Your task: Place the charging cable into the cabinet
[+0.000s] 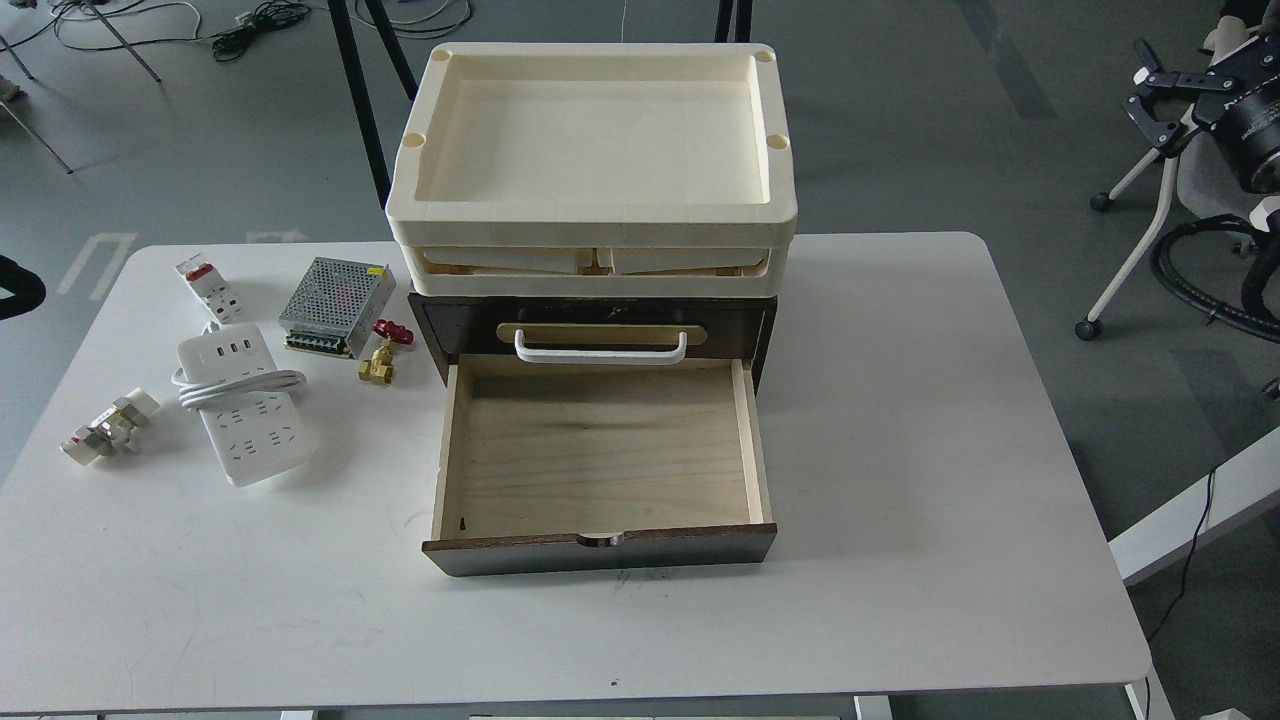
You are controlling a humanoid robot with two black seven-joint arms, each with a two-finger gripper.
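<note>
You cannot tell the state of either gripper. The charging cable (243, 403) lies lengthwise toward you, left of the drawer (600, 450); use your left arm.

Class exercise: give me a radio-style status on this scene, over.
Left gripper out of view. Flat white power strip, cord looped round it, on table left of dark wooden cabinet. Pale plywood drawer open. Metal power supply and brass fitting between them.
</note>
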